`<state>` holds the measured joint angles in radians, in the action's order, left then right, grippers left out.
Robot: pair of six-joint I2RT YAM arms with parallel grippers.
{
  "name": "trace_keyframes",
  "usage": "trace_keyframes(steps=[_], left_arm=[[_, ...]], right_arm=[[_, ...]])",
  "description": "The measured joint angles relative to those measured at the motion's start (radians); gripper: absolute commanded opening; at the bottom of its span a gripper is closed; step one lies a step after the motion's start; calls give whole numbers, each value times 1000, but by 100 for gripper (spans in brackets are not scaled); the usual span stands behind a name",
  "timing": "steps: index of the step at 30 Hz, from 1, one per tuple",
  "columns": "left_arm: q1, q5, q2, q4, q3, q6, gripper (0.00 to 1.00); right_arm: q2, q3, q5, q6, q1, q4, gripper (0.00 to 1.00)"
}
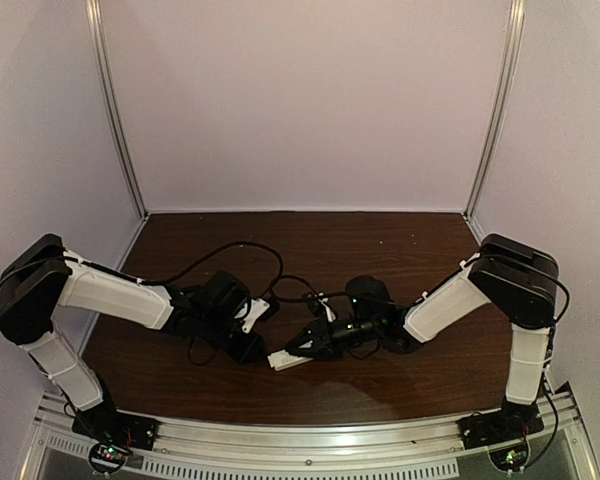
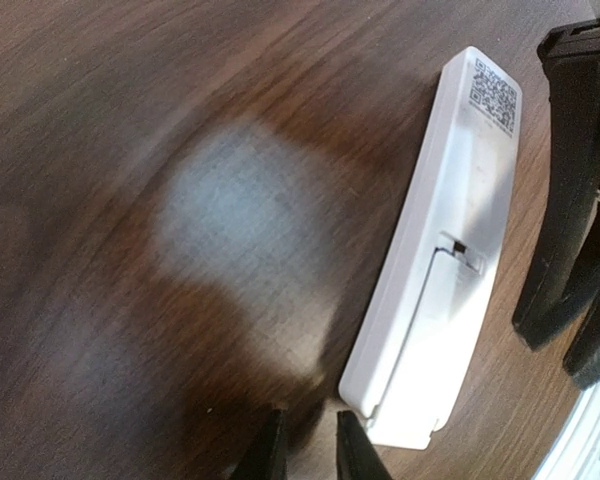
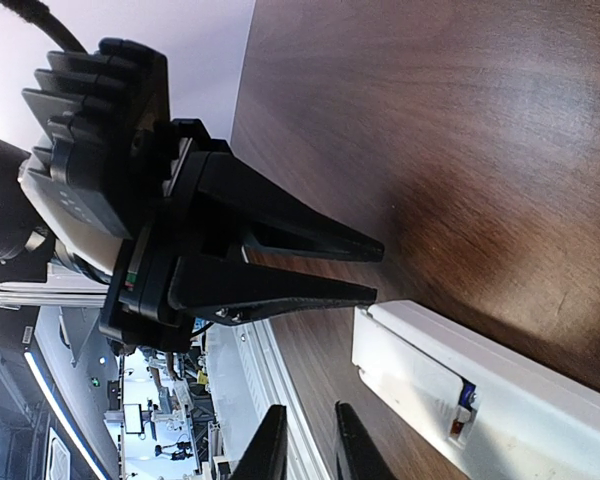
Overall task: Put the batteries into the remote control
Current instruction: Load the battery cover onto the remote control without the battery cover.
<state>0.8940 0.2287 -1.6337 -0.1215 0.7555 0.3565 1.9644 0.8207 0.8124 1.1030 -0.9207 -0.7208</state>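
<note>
Top external view: the remote control lies on the dark table between the two arms. The left gripper is at one end of it and the right gripper is just over the other, though contact is too small to judge here. Left wrist view: the remote lies back up, just to the right of the left gripper's own fingertips, its near corner almost at the right-hand one. The battery cover sits over the compartment, with a small dark gap at the edge farthest from the hand. These fingers are only narrowly parted and hold nothing, with bare wood beneath them. Right wrist view: the remote runs ahead and to the right of this gripper's tips, which are also a slit apart and empty. At the cover's seam, bluish and orange-red specks show, apparently the batteries already seated. The left gripper faces the remote's end, its tips just short of it and not visibly touching. The step looks to be closing the cover. It would go best with one hand bracing the far end while the other pushes the cover low and straight along the remote's length, so the remote neither pivots nor skates and the batteries stay seated
</note>
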Motion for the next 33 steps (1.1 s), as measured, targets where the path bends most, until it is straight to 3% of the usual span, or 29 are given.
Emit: trace_keyframes(steps=[19, 33], left_arm=[[0, -39, 39, -11, -18, 34, 23], [0, -25, 71, 0, -72, 51, 22]], right_arm=[[2, 18, 4, -6, -1, 24, 14], [18, 107, -9, -118, -18, 225, 11]])
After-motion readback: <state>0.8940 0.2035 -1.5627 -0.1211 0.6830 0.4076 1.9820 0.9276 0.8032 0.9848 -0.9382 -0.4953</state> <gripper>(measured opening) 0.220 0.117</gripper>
